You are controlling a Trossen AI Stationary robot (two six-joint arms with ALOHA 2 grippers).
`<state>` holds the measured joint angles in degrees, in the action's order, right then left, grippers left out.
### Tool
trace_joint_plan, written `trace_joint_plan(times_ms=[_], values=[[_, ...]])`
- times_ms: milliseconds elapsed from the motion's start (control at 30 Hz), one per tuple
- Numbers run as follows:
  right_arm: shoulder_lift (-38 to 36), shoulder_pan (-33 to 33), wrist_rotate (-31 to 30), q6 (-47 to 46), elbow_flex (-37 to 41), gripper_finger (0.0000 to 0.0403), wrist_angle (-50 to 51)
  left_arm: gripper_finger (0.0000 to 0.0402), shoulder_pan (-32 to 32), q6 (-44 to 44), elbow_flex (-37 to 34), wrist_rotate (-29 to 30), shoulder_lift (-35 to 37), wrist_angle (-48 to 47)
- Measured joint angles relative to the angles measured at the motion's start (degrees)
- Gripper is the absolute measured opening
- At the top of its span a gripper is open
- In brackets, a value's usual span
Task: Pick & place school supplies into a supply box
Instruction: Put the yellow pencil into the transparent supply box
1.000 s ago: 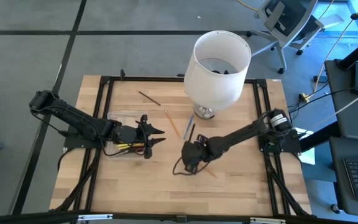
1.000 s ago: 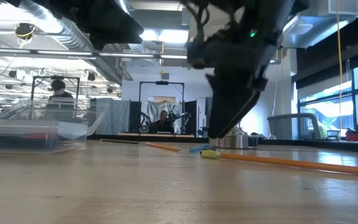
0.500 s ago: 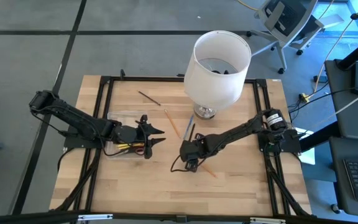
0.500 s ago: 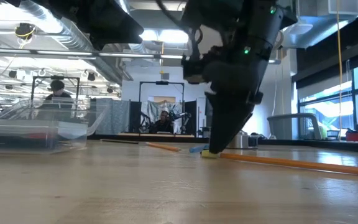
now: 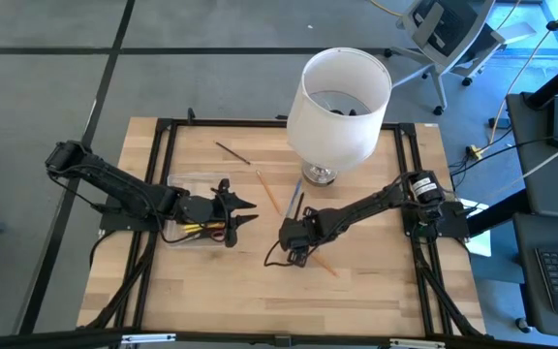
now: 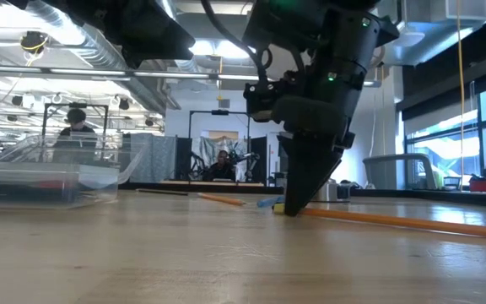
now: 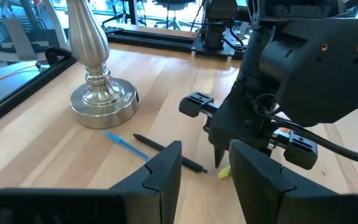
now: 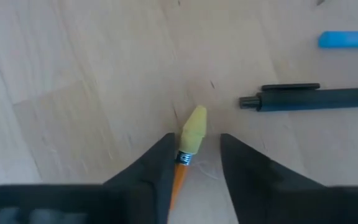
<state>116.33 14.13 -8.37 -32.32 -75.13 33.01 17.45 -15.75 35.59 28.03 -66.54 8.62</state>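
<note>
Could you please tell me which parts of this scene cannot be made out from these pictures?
- Supply box contents: the left tool covers them in the high view; glare blurs them in the low view.
- Pencil: the right tool hides its shaft in the right wrist view.
- Blue pen: cut off by that view's edge.

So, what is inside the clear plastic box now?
Inside the supply box, yellow and red supplies show. The left gripper over it covers the rest, so a count is not possible.

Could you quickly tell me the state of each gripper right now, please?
Left gripper: open, empty, over the supply box.
Right gripper: fingers astride the orange pencil, not yet shut on it.
</note>
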Motion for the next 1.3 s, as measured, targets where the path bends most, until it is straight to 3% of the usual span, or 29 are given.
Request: trace_joint_plan(times_ms=[367, 733, 933, 1300], values=[[0.0, 0.0, 0.1, 0.0, 0.2, 0.0041, 0.4, 0.0127, 0.0, 0.0, 0.0, 0.6, 0.0, 0.0], [0.6, 0.0, 3.7, 3.0, -4.5, 0.0035, 6.0, 0.0127, 0.1, -0.2, 0.0, 0.5, 0.0, 0.2], [0.5, 0.0, 6.1, 10.5, -14.2, 0.0034, 9.4, 0.0127, 0.1, -0.2, 0.0, -2.1, 0.0, 0.2], [0.3, 0.0, 2.1, 22.4, -39.3, 0.0035, 25.1, 0.0127, 0.1, 3.5, 0.0, -6.6, 3.7, 0.2]])
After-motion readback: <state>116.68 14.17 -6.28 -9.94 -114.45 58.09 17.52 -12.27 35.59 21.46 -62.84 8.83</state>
